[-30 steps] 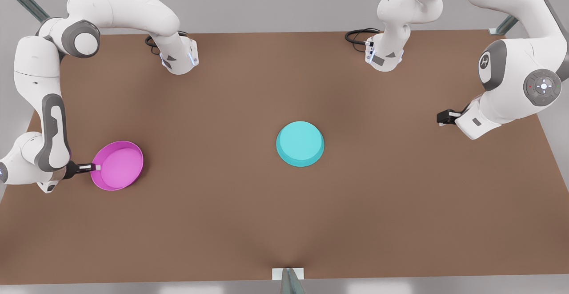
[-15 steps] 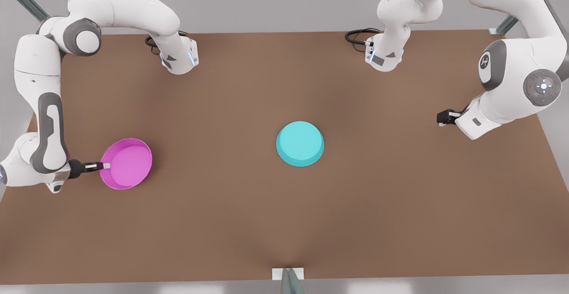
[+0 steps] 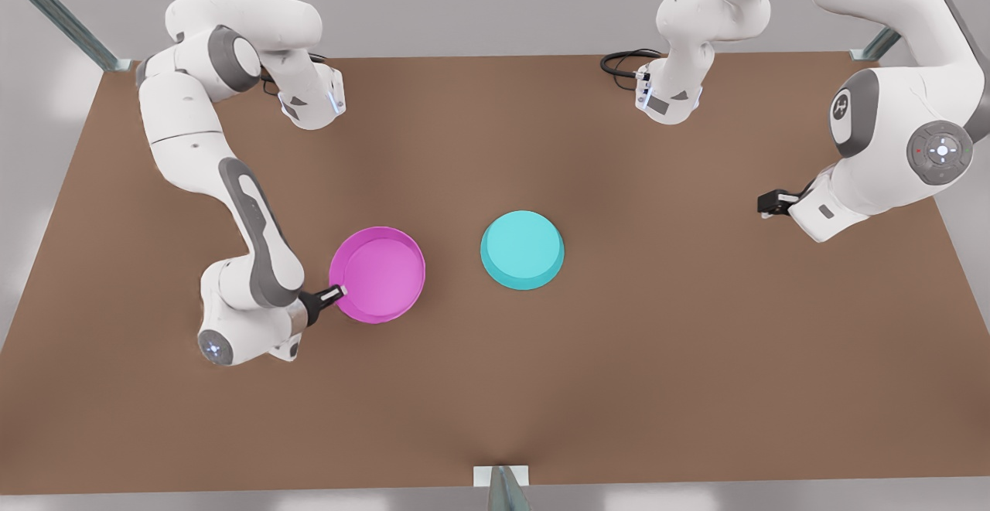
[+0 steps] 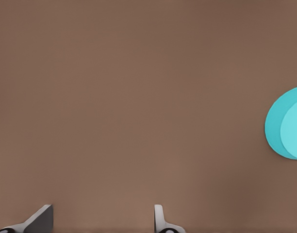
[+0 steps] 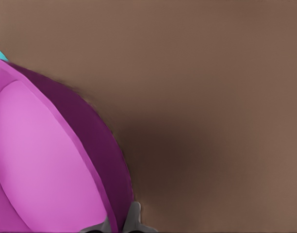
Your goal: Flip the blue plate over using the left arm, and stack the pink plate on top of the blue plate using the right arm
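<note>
The blue plate point(image 3: 522, 250) lies upside down at the table's middle, flat underside up; its edge point(image 4: 287, 124) is also in the left wrist view. The pink plate point(image 3: 377, 274) hangs rim up just to the front view's left of it, with a shadow on the table beneath. My right gripper point(image 3: 336, 292) is shut on the pink plate's rim point(image 5: 41, 160) on the side away from the blue plate; its fingertips pinch the wall in the right wrist view point(image 5: 126, 221). My left gripper point(image 3: 773, 203) waits open at the front view's right, its fingers point(image 4: 160, 218) apart over bare table.
The brown table point(image 3: 657, 387) has both arm bases along its far edge, with a black cable coil point(image 3: 623, 63) beside one. A metal bracket point(image 3: 501, 482) sits at the near edge. Slanted frame struts point(image 3: 62, 16) stand at the far corners.
My right arm has carried the pink plate toward the front view's right, from near the table's edge to beside the blue plate. The left arm and blue plate have stayed put.
</note>
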Available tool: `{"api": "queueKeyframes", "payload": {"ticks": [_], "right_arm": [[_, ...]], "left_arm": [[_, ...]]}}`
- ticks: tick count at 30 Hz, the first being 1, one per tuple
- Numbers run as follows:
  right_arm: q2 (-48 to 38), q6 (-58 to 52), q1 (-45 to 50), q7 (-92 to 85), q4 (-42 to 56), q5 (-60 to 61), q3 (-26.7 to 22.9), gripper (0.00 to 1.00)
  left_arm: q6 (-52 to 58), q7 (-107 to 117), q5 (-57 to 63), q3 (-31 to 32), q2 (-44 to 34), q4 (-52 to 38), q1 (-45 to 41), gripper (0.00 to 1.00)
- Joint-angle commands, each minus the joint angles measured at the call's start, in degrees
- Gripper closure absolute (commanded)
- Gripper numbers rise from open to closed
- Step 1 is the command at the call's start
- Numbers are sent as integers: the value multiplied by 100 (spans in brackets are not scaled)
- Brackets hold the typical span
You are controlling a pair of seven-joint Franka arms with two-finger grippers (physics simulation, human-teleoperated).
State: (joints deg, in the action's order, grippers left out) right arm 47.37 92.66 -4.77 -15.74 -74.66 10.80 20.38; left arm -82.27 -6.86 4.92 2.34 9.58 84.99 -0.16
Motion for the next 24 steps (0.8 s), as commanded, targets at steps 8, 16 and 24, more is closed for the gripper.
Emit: {"api": "queueKeyframes", "payload": {"ticks": [8,16,24], "right_arm": [[-9,569,899,1899,197,397,10,79],[-106,991,1496,3173,110,458,221,79],[-800,2581,1944,4219,-1367,406,458,79]], "left_arm": [[0,0,0,4,-9,0,-2,0],[9,0,0,4,-9,0,-2,0],[18,0,0,4,0,0,7,0]]}}
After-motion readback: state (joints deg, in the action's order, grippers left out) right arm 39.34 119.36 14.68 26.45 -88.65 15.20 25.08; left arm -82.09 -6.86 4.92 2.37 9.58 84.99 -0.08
